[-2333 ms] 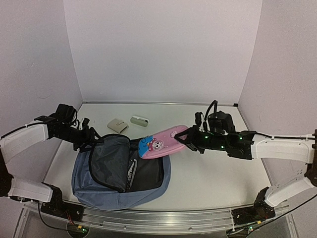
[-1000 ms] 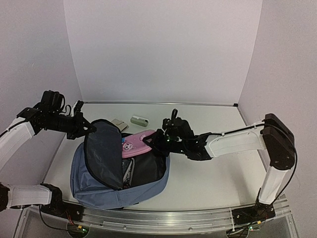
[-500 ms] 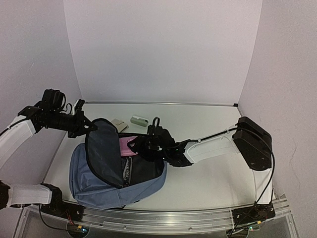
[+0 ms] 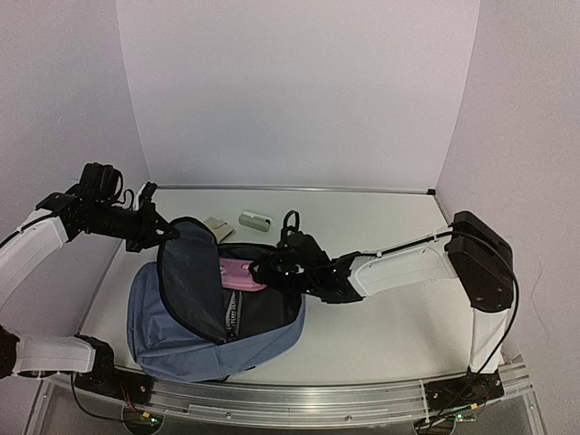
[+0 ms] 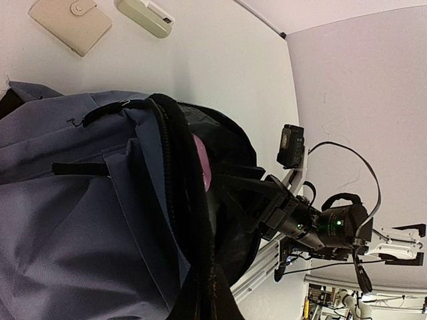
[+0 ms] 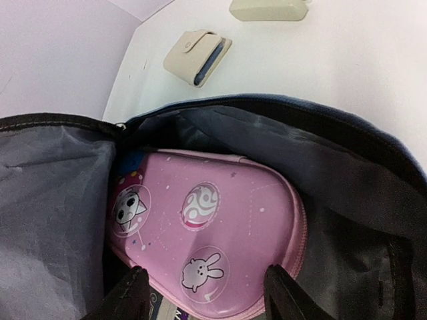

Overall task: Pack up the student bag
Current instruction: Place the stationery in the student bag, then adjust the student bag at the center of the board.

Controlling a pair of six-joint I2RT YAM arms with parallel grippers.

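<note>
The student bag (image 4: 181,317) lies at the left of the table, dusty blue, its main compartment held open. My left gripper (image 4: 154,234) is shut on the bag's black zip rim (image 5: 175,167) and holds the flap up; the rim runs into that gripper (image 5: 203,303) at the bottom of the left wrist view. A pink cartoon pencil case (image 4: 237,272) lies inside the bag (image 6: 300,120). It also shows in the right wrist view (image 6: 213,227). My right gripper (image 4: 268,268) is at the bag's mouth, its fingers (image 6: 137,293) spread wide at the case's near end, gripper (image 6: 207,293) open.
A beige snap wallet (image 4: 216,227) and a pale green oblong case (image 4: 256,219) lie on the table just behind the bag. They also show in the right wrist view: wallet (image 6: 198,57), case (image 6: 267,8). The side walls stand close at left and right.
My right gripper carried the pink case leftward into the open bag, then drew back slightly while the case stayed inside. My left gripper lifted the flap and keeps it up.
</note>
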